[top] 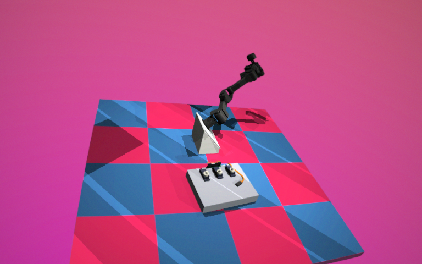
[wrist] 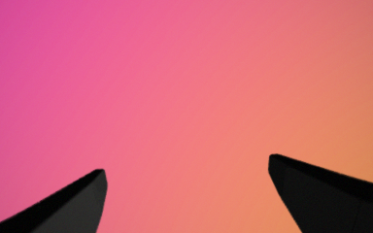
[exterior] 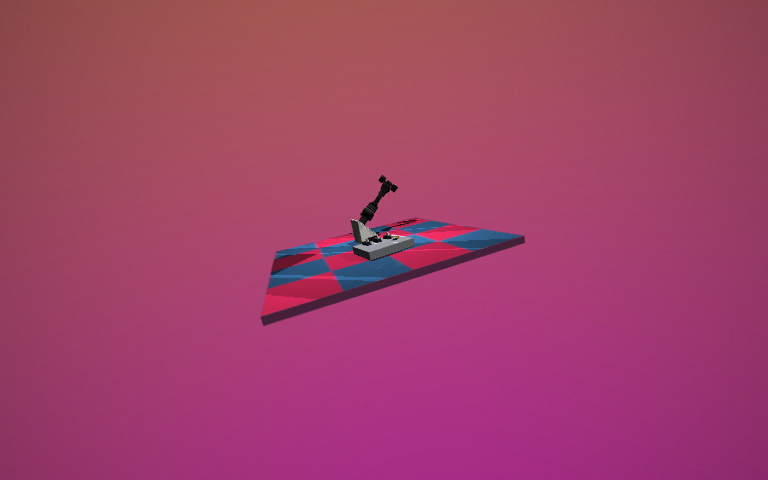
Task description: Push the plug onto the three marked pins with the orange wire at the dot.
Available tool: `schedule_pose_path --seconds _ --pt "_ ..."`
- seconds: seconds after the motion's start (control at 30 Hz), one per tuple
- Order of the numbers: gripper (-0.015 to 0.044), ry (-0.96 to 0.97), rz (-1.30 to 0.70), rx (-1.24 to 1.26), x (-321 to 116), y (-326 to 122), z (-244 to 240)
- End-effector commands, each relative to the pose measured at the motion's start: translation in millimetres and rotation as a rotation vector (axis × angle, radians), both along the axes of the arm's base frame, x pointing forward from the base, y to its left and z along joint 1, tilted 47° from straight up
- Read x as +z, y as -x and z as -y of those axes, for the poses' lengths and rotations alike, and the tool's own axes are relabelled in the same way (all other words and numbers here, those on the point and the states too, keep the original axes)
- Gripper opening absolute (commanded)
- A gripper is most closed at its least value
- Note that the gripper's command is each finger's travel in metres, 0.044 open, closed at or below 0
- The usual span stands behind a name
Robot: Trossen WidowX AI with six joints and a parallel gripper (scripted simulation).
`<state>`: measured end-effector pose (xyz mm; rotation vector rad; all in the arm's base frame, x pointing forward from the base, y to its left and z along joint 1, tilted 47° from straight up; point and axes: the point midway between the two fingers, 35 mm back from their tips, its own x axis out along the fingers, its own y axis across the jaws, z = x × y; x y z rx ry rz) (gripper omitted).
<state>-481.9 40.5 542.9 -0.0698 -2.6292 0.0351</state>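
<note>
The grey holder [top: 223, 194] [exterior: 391, 248] stands on the checkered table, in front of the arm's base in the top and exterior views. Three dark servos with pale round horns sit on it; the rightmost servo [top: 231, 170] has an orange lead [top: 238, 172] curving beside it. The lead ends in a small black plug [top: 238, 183] lying on the holder's top, toward its right side. A black header with thin orange pins [top: 214, 161] is at the holder's edge facing the arm's base. Coloured band, dot and plug holes are too small to tell. My gripper [wrist: 188, 170] is open and empty, raised high, far from the plug.
The white wedge-shaped arm base [top: 205, 141] [exterior: 359, 230] stands close behind the holder's pin edge. The other servos [top: 204, 174] [top: 218, 171] stand in a row left of the rightmost one. The checkered table [top: 118, 192] [exterior: 305, 294] has open edges all round.
</note>
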Motion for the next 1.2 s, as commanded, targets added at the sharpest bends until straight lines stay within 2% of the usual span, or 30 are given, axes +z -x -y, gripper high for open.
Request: schedule_pose_path --seconds 0.0,0.17,0.33,0.77,1.0,1.17 --pt "0.0374 0.000 -0.003 0.000 0.8 -0.8 0.1" --pt "0.0243 -0.006 -0.059 0.001 16.4 -17.5 2.5" --pt "0.0115 -0.020 -0.173 0.001 46.0 -54.4 7.4" --pt "0.0115 -0.055 -0.589 -0.004 121.5 -205.8 22.7" --pt "0.0115 -0.055 -0.776 0.017 137.6 -279.2 29.3" --pt "0.0115 -0.063 -0.841 0.014 140.5 -305.5 32.0"
